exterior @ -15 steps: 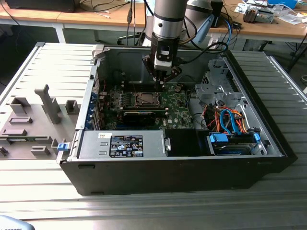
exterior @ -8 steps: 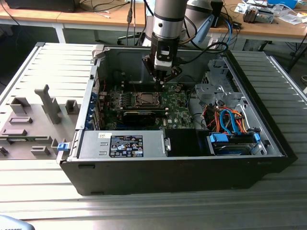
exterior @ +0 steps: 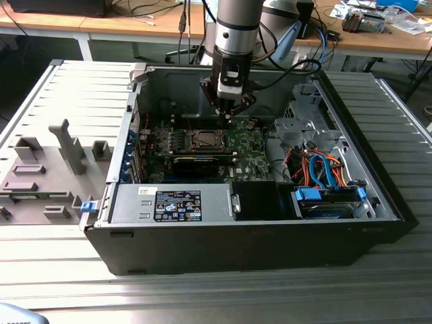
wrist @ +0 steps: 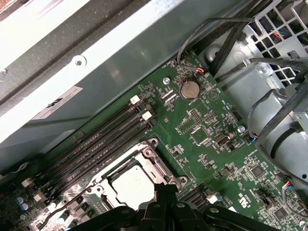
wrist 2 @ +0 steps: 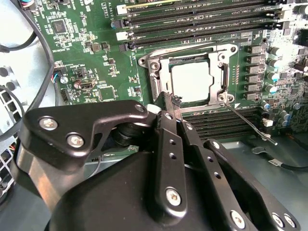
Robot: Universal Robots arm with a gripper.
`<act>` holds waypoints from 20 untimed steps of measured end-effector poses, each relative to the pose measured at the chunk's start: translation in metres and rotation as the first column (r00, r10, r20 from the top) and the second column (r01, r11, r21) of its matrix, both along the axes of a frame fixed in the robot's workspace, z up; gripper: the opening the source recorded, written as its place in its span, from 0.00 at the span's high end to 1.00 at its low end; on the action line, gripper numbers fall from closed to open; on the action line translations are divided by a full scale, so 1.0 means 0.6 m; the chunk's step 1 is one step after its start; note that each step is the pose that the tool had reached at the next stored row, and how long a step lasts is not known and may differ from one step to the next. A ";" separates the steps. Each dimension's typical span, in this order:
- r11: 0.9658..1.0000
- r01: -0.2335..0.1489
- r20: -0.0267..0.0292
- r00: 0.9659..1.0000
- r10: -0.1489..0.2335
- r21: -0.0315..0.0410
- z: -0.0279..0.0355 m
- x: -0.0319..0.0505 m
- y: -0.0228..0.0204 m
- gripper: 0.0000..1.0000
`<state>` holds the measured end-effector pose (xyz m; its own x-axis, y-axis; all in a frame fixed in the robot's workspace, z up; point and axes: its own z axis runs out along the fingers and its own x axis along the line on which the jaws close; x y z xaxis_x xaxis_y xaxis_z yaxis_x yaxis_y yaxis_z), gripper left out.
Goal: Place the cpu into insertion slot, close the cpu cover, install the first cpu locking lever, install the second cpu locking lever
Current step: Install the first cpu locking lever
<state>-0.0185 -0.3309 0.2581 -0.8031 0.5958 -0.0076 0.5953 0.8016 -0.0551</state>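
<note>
Cpu seated w/ end effector closed just beside.

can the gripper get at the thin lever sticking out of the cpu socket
Probably yes: the gripper hangs beside the cpu cover, and the lever juts over the memory slots with nothing covering it.

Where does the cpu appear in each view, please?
Exterior view: cpu mid-board, to the exterior view's left of the gripper.
Second wrist view: cpu just beyond the gripper tip.
First wrist view: cpu beside the gripper tip.
Shared landmark: the gripper.
</note>
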 end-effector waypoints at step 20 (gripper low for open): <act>1.000 -0.015 0.000 1.000 0.015 0.000 0.000 0.000 0.0000 0.89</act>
<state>-0.0185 -0.3309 0.2581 -0.8118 0.5839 -0.0077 0.5834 0.8103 -0.0550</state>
